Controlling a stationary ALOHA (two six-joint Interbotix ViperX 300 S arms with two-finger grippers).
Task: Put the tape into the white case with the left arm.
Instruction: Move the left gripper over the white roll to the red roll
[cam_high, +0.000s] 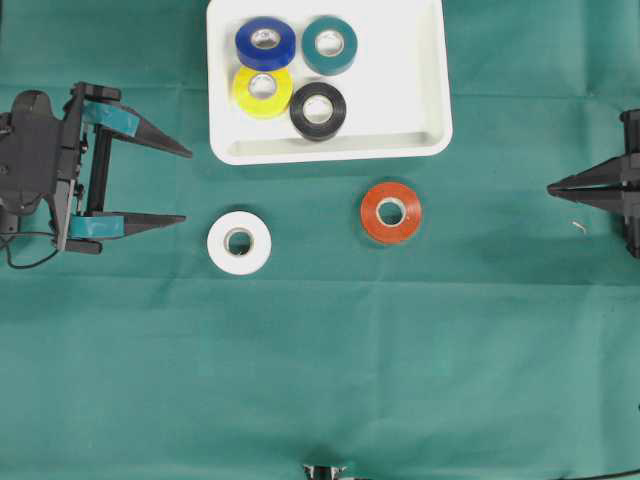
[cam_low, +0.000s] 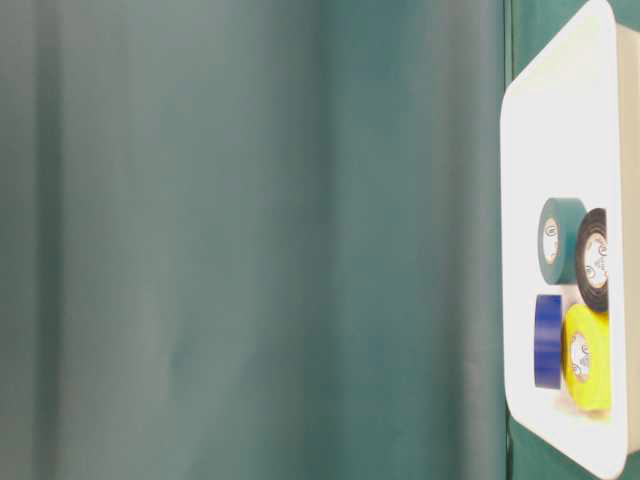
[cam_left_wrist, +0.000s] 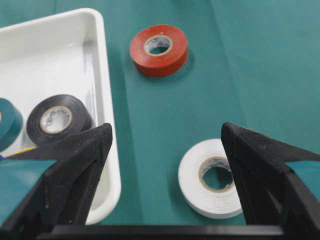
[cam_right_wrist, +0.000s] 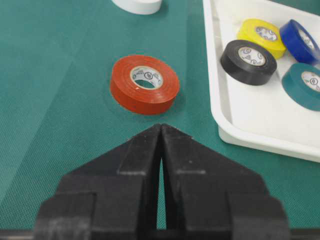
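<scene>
Two tape rolls lie flat on the green cloth outside the white case (cam_high: 330, 152): a white roll (cam_high: 239, 243) and a red roll (cam_high: 391, 213). My left gripper (cam_high: 187, 186), with teal bands, stands open at the left, its tips just short of the white roll and holding nothing. In the left wrist view the white roll (cam_left_wrist: 212, 177) lies by the right finger, and the case rim (cam_left_wrist: 107, 100) by the left finger. My right gripper (cam_right_wrist: 161, 127) is shut and empty at the far right, pointing at the red roll (cam_right_wrist: 145, 82).
The case holds blue (cam_high: 265, 42), teal (cam_high: 330, 45), yellow (cam_high: 262, 92) and black (cam_high: 318, 110) rolls in its left half; its right half is bare. The table-level view shows only the case (cam_low: 560, 130) and a green backdrop.
</scene>
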